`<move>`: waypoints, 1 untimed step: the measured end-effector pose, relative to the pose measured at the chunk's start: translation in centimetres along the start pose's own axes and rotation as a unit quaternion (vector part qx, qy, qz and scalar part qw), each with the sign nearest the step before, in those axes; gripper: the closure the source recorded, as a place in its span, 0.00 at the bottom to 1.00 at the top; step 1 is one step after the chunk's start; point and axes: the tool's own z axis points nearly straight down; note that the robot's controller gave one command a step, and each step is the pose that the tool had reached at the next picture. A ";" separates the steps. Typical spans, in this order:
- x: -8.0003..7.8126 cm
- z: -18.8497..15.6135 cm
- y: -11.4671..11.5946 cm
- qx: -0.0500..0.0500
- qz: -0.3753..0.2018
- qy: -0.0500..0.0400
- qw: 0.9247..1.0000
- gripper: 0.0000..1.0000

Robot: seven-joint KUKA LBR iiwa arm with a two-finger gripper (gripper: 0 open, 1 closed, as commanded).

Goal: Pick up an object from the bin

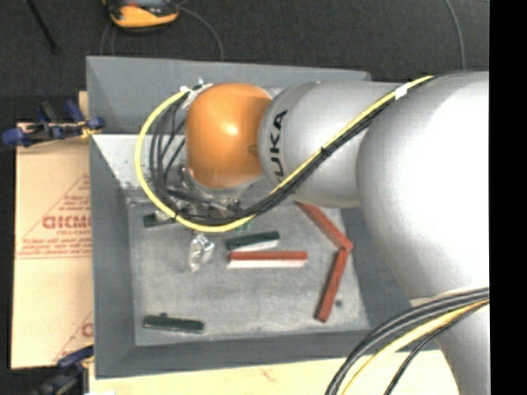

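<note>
My gripper (198, 253): low over the bin (111, 253) floor, left of centre.
Jaws: I cannot tell, wide or narrow (nothing seen between them).
Nearest: green stick (252, 241) and white-and-red stick (266, 259), just to my right.
Progress: nothing lifted yet; by my judgement, the grasp and the lift both remain.

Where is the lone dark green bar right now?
In the camera view, the dark green bar lies in the lower-left corner of the bin, apart from everything; nearest are the gripper and the white-and-red bar, both above it.

2 bars (266, 258) lie just right of the pincer (198, 255), 2 farther right, 1 front-left.
</note>
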 end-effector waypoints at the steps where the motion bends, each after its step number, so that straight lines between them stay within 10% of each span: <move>1: -2.3 2.9 -2.9 -0.001 -0.074 -0.004 0.997 0.00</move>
